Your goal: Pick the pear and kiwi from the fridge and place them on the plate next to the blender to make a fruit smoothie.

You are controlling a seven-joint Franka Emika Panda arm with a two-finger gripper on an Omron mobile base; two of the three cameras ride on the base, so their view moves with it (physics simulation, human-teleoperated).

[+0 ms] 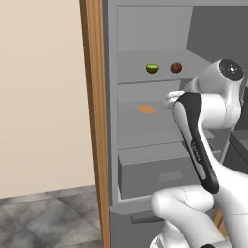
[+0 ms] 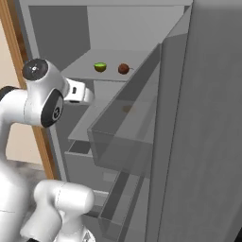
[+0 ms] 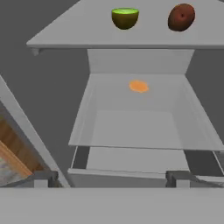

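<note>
The fridge [image 1: 112,126] stands open in front of me. On its upper shelf lie the yellow-green pear [image 1: 152,68] [image 2: 100,67] [image 3: 125,18] on the left and the brown kiwi [image 1: 177,67] [image 2: 123,68] [image 3: 181,17] on the right, a small gap between them. My gripper [image 3: 111,179] is open, its fingertips [image 3: 41,179] wide apart with nothing between them. It hangs in front of the fridge, below the fruit shelf and short of it. The plate and the blender are out of view.
A flat orange food item [image 1: 147,109] [image 3: 138,86] lies on the lower shelf. Beneath it is a wide grey drawer [image 1: 155,174]. The open fridge door [image 2: 212,142] with its clear bins stands at my right, and a wooden panel [image 1: 94,121] flanks the left.
</note>
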